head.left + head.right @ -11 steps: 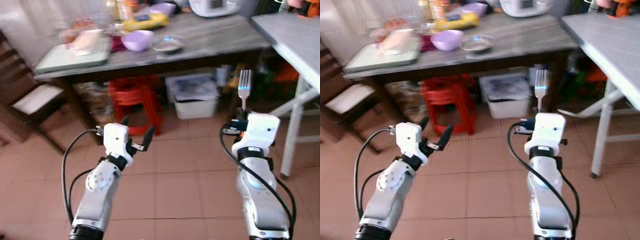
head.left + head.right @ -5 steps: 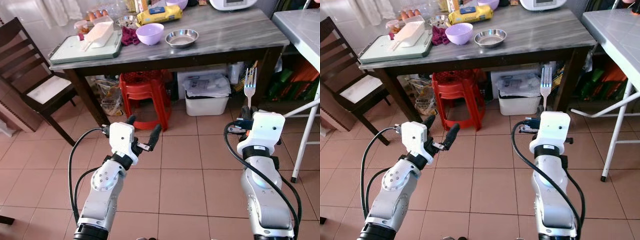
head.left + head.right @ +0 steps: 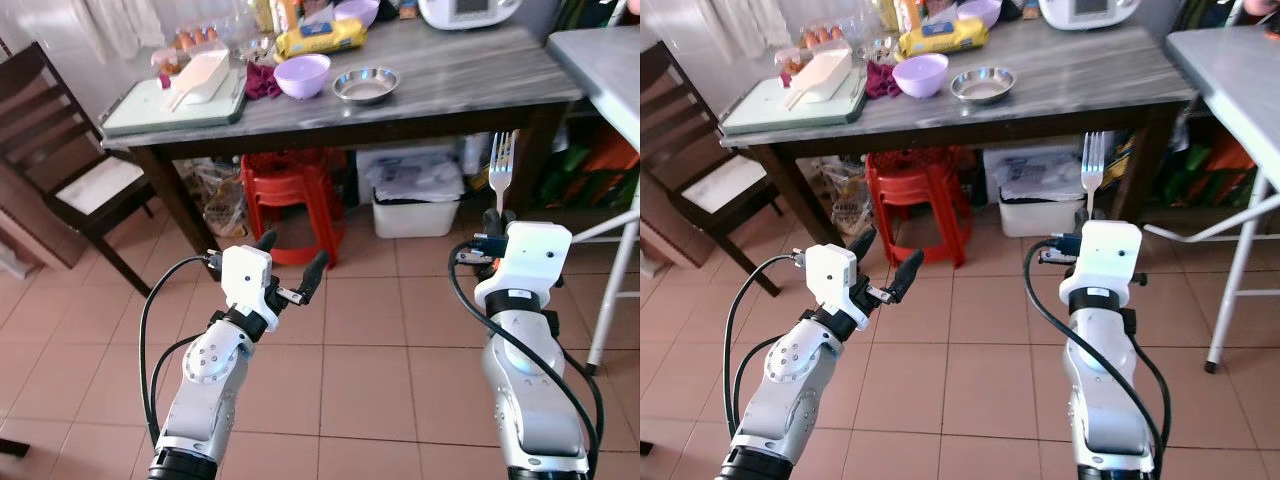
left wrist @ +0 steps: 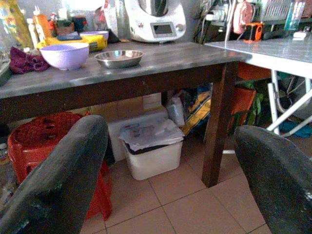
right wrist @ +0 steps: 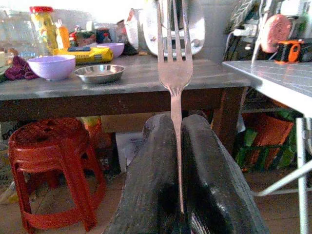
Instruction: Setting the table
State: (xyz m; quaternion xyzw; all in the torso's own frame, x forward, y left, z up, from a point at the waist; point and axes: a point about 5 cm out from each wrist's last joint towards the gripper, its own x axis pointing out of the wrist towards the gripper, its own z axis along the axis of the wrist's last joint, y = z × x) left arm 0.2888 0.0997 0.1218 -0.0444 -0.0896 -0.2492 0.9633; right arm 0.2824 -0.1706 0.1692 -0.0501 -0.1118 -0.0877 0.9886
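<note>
Between right gripper (image 5: 176,146) fingers: fork (image 5: 174,68) (upright).

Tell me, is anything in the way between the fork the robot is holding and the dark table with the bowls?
Nothing visible blocks it. The right gripper holds the fork upright, short of the dark table. Only open floor lies between. The red stool and white bin sit under the table.

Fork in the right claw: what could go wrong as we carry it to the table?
1. The right claw pinches only the low end of the fork handle; a bump could tilt or drop it.
2. Upright tines stand above the dark table edge and could catch on it if lowered too soon.
3. The open left claw might clip the purple bowl.
</note>
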